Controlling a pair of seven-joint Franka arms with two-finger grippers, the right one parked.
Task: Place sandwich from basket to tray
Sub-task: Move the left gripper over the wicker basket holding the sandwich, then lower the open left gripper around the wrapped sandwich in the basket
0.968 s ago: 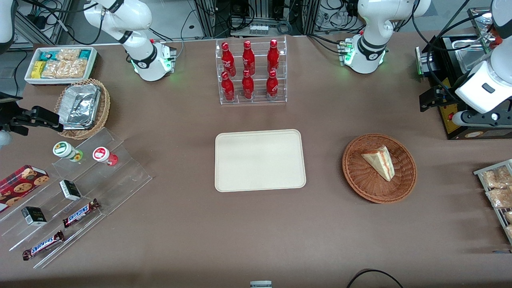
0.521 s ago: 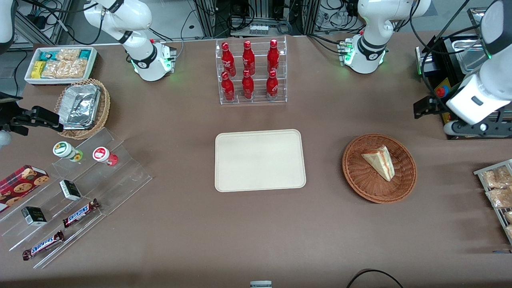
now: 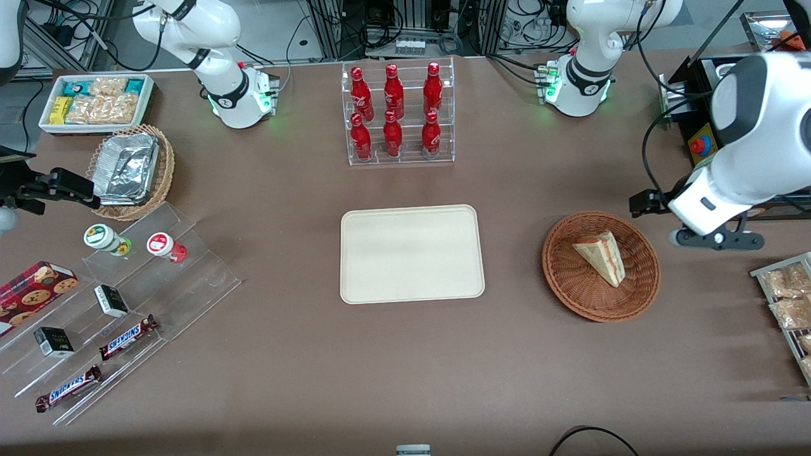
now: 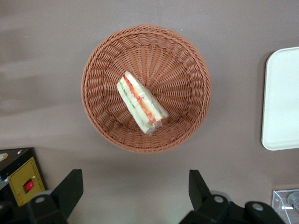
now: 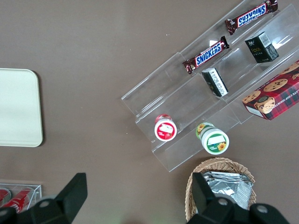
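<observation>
One sandwich (image 4: 141, 107), a pale bread wedge with red and green filling along its edge, lies in the round reddish-brown wicker basket (image 4: 187, 70); none of the transfer looks done. The pincer (image 4: 135, 191) hangs above the bench (image 3: 317, 380) just beside the basket, on its working-arm side, fingers (image 4: 70, 189) spread wide and holding nothing. Reaching, gripping, lifting and carrying are all left. The tray (image 3: 412, 253), smooth cream-beige with rounded corners and a low rim, sits bare, well apart toward the parked arm's end.
</observation>
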